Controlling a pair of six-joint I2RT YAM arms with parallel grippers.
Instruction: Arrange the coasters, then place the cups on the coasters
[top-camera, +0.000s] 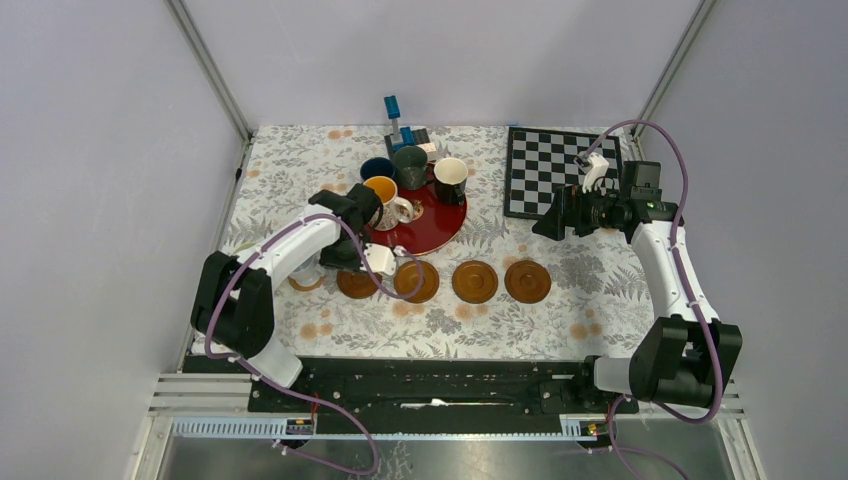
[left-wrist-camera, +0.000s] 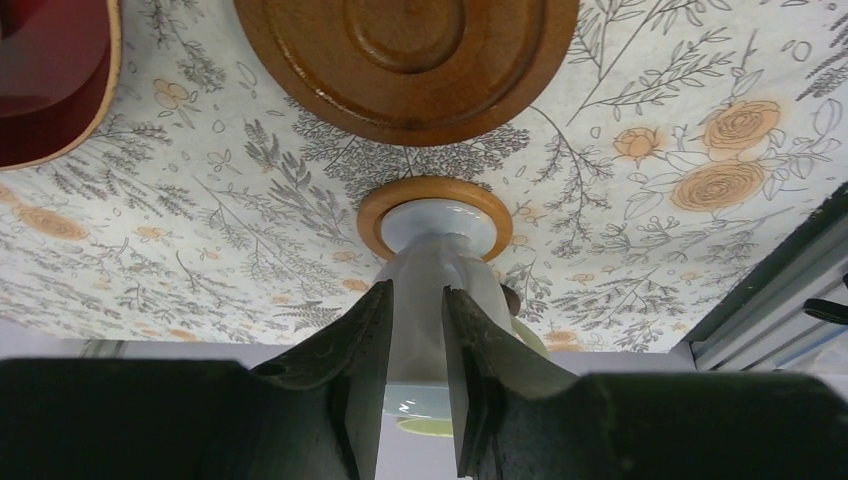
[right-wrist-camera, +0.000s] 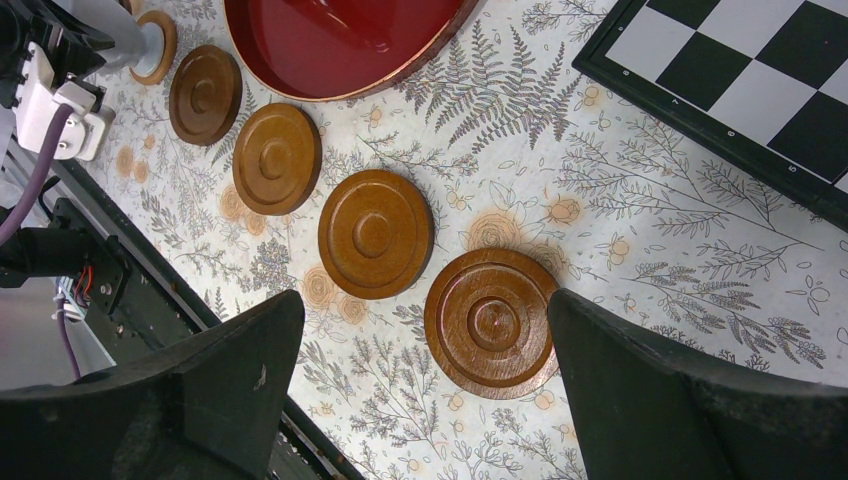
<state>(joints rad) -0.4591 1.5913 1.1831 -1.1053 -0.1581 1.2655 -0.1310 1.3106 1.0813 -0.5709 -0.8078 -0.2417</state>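
Note:
A row of brown coasters lies across the table (top-camera: 357, 283) (top-camera: 474, 281) (top-camera: 527, 281). My left gripper (left-wrist-camera: 417, 300) (top-camera: 318, 268) is part open at a pale cup (left-wrist-camera: 437, 255). That cup stands upright on the leftmost, tan coaster (left-wrist-camera: 372, 213) (right-wrist-camera: 160, 45), and the arm hides most of it from above. Three more cups, dark blue (top-camera: 377, 168), grey-green (top-camera: 409, 165) and black (top-camera: 450, 180), stand on or by the red tray (top-camera: 435, 228). An orange-lined cup (top-camera: 383, 192) stands there too. My right gripper (right-wrist-camera: 422, 330) (top-camera: 548, 218) hangs open near the chessboard, holding nothing.
A chessboard (top-camera: 560, 170) lies at the back right, close to my right gripper. A blue-handled tool on a dark block (top-camera: 397, 125) stands behind the tray. The black rail (top-camera: 440, 385) runs along the near edge. Grey walls enclose the table.

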